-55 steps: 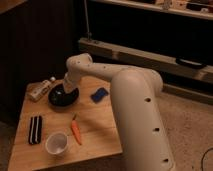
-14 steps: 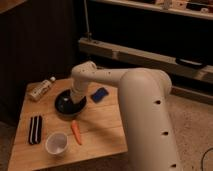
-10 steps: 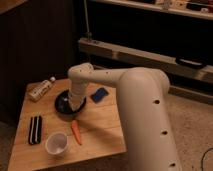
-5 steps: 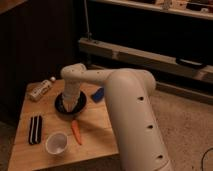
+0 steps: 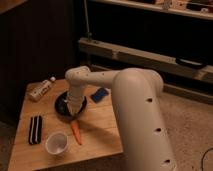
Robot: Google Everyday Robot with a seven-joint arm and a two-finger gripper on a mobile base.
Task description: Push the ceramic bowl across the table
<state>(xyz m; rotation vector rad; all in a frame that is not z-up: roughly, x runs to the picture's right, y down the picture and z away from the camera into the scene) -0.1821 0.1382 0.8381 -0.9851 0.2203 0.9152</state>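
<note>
The ceramic bowl [image 5: 62,104], wide, shallow and glossy black, sits on the light wooden table [image 5: 100,125], left of its middle. My white arm reaches down from the right, and its end covers the bowl's right half. The gripper [image 5: 74,108] is shut and sits low at the bowl's front inner side, mostly hidden by the wrist. Whether it touches the bowl cannot be told.
A small bottle [image 5: 41,88] lies at the table's back left. A blue sponge [image 5: 99,94] lies right of the bowl. In front of the bowl are an orange carrot [image 5: 76,132], a white plastic cup [image 5: 56,143] and a black striped object [image 5: 35,129].
The arm's end has moved lower and toward the table's front in the last second. The bowl has shifted only slightly toward the table's front. The other things lie as before.
</note>
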